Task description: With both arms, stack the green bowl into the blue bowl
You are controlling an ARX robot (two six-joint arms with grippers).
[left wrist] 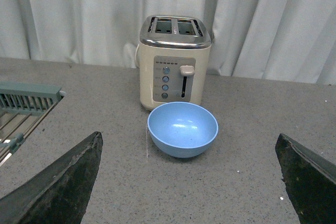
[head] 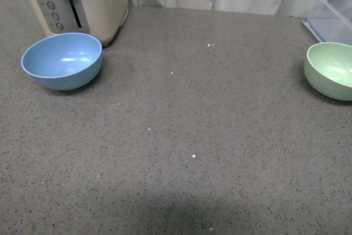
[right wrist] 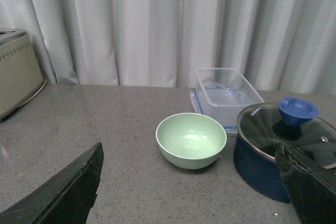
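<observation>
The blue bowl (head: 61, 60) sits upright near the back left of the counter (head: 192, 136), just in front of the toaster (head: 82, 1). The green bowl (head: 330, 71) sits upright far over on the right side, well apart from the blue one. A clear box (head: 335, 15) is behind the green bowl, and a dark blue pot (right wrist: 273, 150) with a glass lid is just beside it. The left gripper (left wrist: 188, 136) is wide open and holds nothing, with the blue bowl ahead of it. The right gripper (right wrist: 189, 145) is wide open too, with nothing in it, and faces the green bowl.
</observation>
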